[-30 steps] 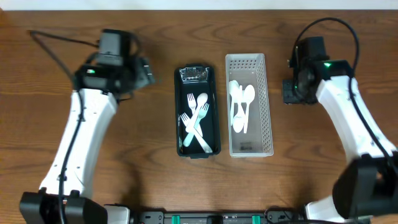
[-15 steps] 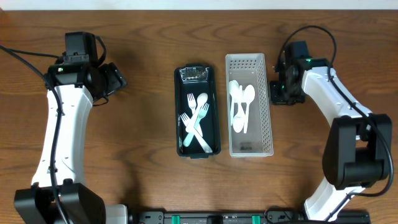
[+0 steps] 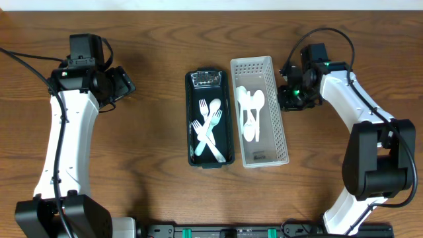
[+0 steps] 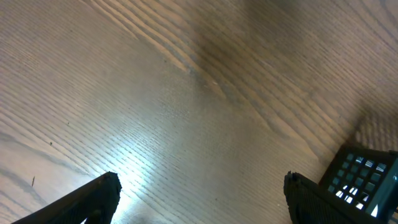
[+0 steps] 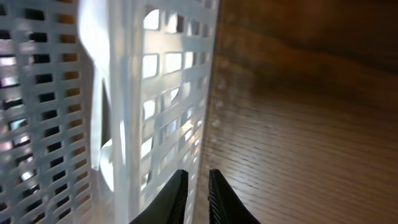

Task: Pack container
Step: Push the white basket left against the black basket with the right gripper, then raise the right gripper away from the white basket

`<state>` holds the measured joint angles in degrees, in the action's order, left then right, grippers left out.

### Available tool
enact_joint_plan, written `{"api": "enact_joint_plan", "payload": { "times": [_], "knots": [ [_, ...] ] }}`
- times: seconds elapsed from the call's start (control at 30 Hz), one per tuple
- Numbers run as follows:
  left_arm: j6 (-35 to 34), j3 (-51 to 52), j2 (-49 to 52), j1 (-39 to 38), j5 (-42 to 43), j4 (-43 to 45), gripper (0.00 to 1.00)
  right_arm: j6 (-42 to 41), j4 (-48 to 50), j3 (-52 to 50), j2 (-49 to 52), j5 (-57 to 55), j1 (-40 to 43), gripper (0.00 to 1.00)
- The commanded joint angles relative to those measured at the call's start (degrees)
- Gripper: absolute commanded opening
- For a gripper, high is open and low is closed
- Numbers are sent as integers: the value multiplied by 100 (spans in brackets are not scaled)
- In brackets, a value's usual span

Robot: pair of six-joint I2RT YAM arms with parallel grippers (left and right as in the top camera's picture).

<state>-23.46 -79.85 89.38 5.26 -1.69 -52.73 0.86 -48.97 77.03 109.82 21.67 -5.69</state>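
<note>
Right gripper (image 3: 286, 96), pinched together on nothing, sits against the white basket (image 3: 282, 129) at its right long wall, near the middle — left gripper (image 3: 124, 83) gapes wide, well apart.

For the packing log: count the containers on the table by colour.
Black tray: 1
White perforated basket: 1
Total: 2
</note>
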Motion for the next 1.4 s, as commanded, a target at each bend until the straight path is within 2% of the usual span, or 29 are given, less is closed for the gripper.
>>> {"api": "enact_joint_plan", "payload": {
  "times": [0.0, 0.2, 0.33, 0.53, 0.8, 1.1, 1.37],
  "knots": [
    [94, -17, 63, 20, -22, -42, 87, 313, -2, -24, 13, 542, 37, 15],
    [94, -15, 63, 20, -22, -59, 87, 131, -7, -24, 13, 203, 44, 19],
    [94, -15, 63, 20, -22, -85, 88, -612, -92, -24, 13, -396, 44, 20],
    [94, -15, 63, 20, -22, -87, 87, -1329, -564, -24, 13, -450, 42, 22],
    [94, -15, 63, 20, -24, -81, 87, -1294, -1335, -24, 13, -24, 39, 24],
    [94, -15, 63, 20, -24, -83, 87, -887, -1519, -24, 13, 994, 39, 28],
    [94, -15, 63, 20, -24, -83, 87, -896, -1241, -24, 13, 592, 44, 29]
  ]
}}
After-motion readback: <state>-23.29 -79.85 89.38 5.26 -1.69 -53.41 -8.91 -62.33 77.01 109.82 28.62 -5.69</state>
